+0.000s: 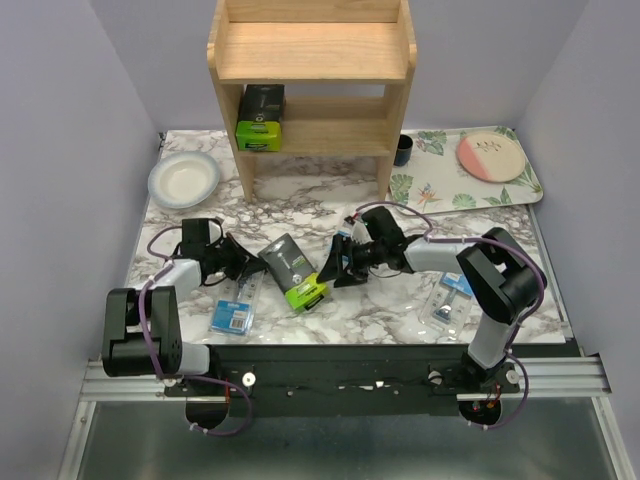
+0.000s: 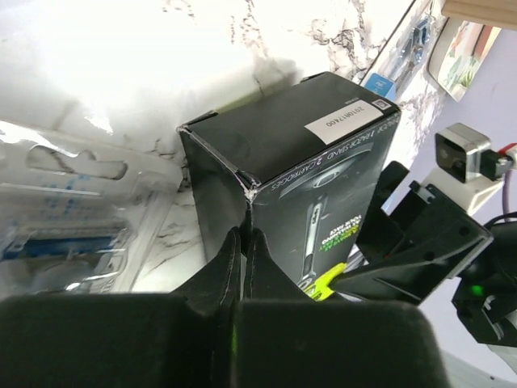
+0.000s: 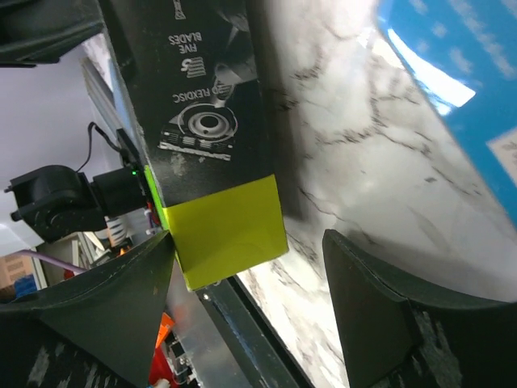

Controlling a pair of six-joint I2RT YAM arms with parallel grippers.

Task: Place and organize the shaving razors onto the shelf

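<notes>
Robot lab booth: plain walls, aluminium rail, marble-print tabletop.

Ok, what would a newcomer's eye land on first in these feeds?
Both tools meet at the black box lying mid-table: the left tool shut at its dark corner, the right tool open at its lime-green end. Behind them, a second black box already sits on the lower tier of the wooden shelf.

Two black boxes with lime-green ends and three flat clear blister packs with blue cards — the third barely showing. One light wooden two-tier shelf, one round white bowl, one floral tray, one pink plate — and one small dark cup.
</notes>
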